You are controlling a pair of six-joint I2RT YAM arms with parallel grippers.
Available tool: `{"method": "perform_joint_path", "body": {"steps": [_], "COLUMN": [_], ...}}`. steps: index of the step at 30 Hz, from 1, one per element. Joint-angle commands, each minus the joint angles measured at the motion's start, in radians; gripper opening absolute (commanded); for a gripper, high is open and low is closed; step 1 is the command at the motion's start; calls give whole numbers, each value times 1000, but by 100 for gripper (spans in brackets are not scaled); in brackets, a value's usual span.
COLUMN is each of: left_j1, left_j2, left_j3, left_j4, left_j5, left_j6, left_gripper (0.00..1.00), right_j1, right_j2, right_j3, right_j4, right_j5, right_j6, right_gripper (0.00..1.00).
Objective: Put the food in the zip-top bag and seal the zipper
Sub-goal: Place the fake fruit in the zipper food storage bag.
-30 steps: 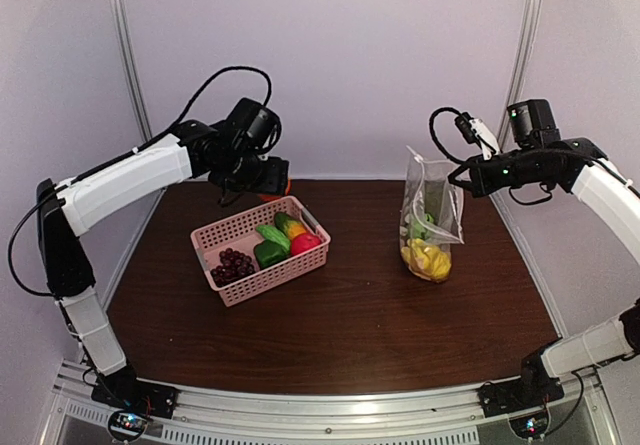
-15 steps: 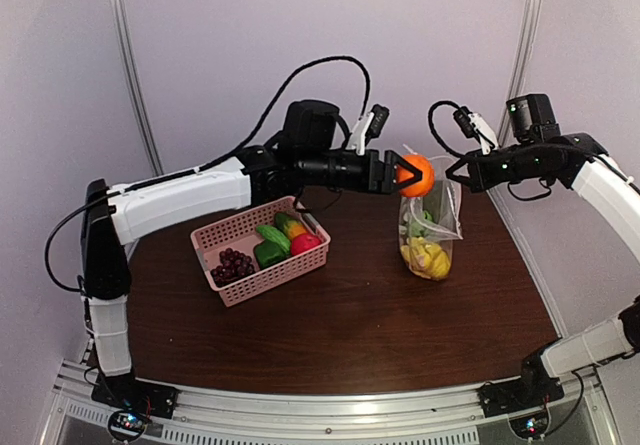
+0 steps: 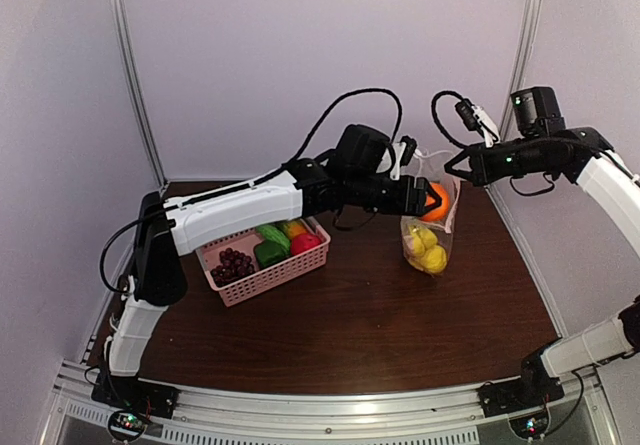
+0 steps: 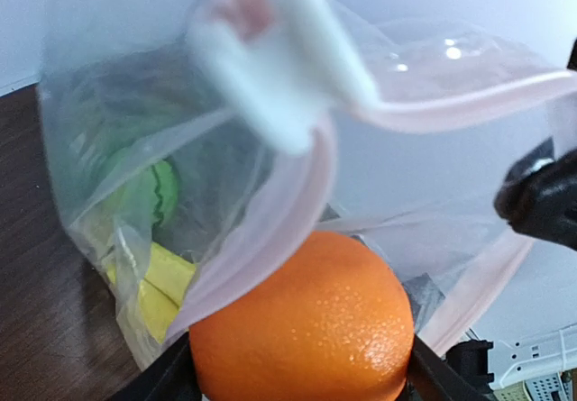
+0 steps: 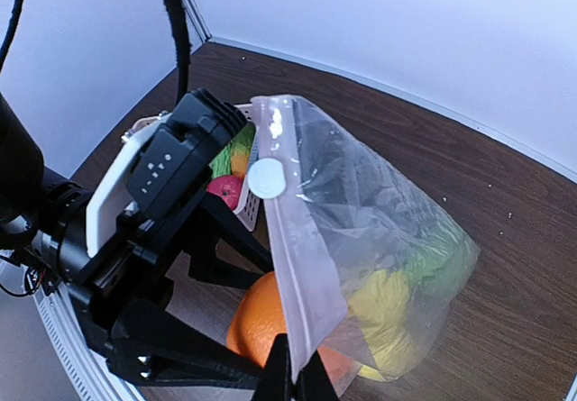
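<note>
a second ago the left arm hung over the far corner of the pink plastic lattice basket [image 3: 250, 277] at centre left of the overhead view. it has since swung across to centre right, and its left tool [image 3: 430, 202] is clamped on the round glossy orange [image 3: 435, 203], pressing it into the mouth of the clear crinkly zip-top bag [image 3: 432, 245]. in the left wrist view the bag's pinkish lip crosses the top of the orange, so the fruit seems only partly inside and is not yet released. the right tool [image 5: 293, 376], at the bottom centre of the right wrist view, has stayed shut on the bag's rim along the zipper strip [image 5: 287, 266], holding the bag up off the brown tabletop [image 3: 350, 325] with its mouth open. this piece is nearly delivered, but more food waits and the zipper is unsealed. counted: one bag, one basket, one orange. in the basket there are one purple grape bunch [image 3: 234, 263], two green pieces, one red apple [image 3: 305, 242] and one yellowish piece. in the bag there are about two yellow pieces and some green.
</note>
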Motion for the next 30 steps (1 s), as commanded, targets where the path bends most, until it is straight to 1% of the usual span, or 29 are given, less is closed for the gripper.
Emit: {"method": "perform_joint_path", "body": {"steps": [1,3,4,5,6,9,12,15,19,23,25,27,29,30], "left_j1": [14,17,17,17,15,10,9,10,9,9,9,9,8,8], "left_j2": [31,39,37,32,24,-24,-73,-120,-169,-237,-313,-399,-458,-464], "left_j3": [63,84,94,100,99,90,70,24,-75,-152,-255,-387,-502,-544], "left_j4": [-38,-34,-19,5,30,88,93,90,152,179,214,250,263,267], "left_j5": [-114,-118,-105,-77,-52,8,41,61,67,-13,-82,-171,-233,-213], "left_j6": [0,13,22,43,56,99,130,126,99,141,169,149,105,66], "left_gripper": [75,84,93,97,98,98,98,98,98,98,98,98,92,87], "right_j1": [1,1,2,1,1,0,-4,-16,-41,-51,-53,-56,-59,-59], "right_j2": [0,12,17,22,27,41,48,55,76,82,76,69,61,60], "right_j3": [49,57,60,60,60,52,52,60,67,69,63,56,49,47], "right_j4": [-9,-17,-20,-21,-21,-16,-7,6,29,28,29,31,38,39], "right_j5": [-66,-73,-72,-68,-62,-50,-52,-76,-132,-163,-163,-166,-171,-174], "right_j6": [19,20,19,18,18,18,24,29,87,97,95,96,100,101], "right_gripper": [0,0,0,0,0,0,0,0,0,0,0,0,0,0]}}
